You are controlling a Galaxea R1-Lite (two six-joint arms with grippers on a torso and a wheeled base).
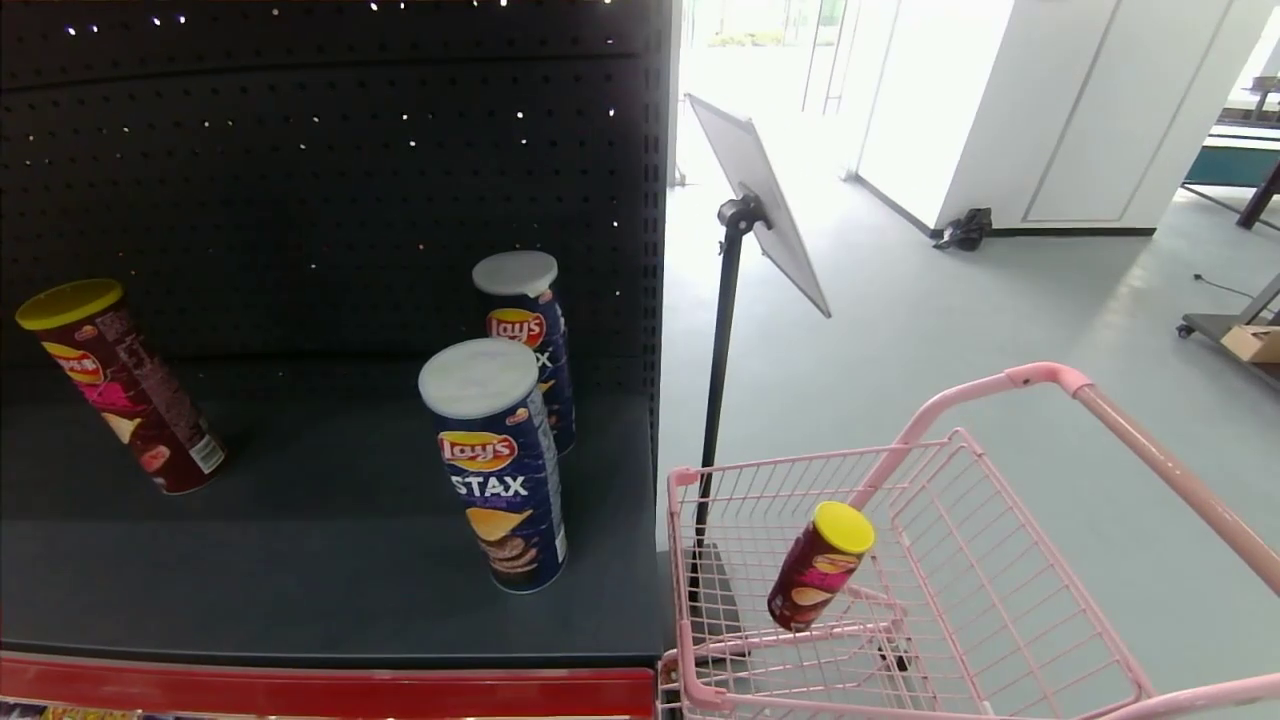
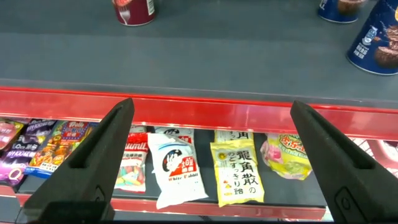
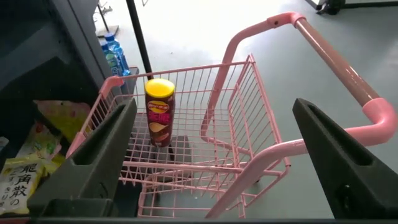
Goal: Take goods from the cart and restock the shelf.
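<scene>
Bring the right gripper (image 3: 212, 106), jaws wide open, down around the yellow-lidded can (image 3: 160, 112) standing upright in the cart (image 3: 339, 66) toward its shelf-side wall. Grip mid-body, then lift clear of the wire rim. Leave the left gripper (image 2: 211, 104), likewise open, at the shelf's (image 2: 199, 56) front edge.

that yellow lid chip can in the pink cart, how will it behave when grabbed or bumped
The can is tall and narrow, standing on the wire floor of the cart, so a nudge would likely tip it; its round body would then probably roll. It looks like a stiff, glossy tube, possibly slippery.
</scene>
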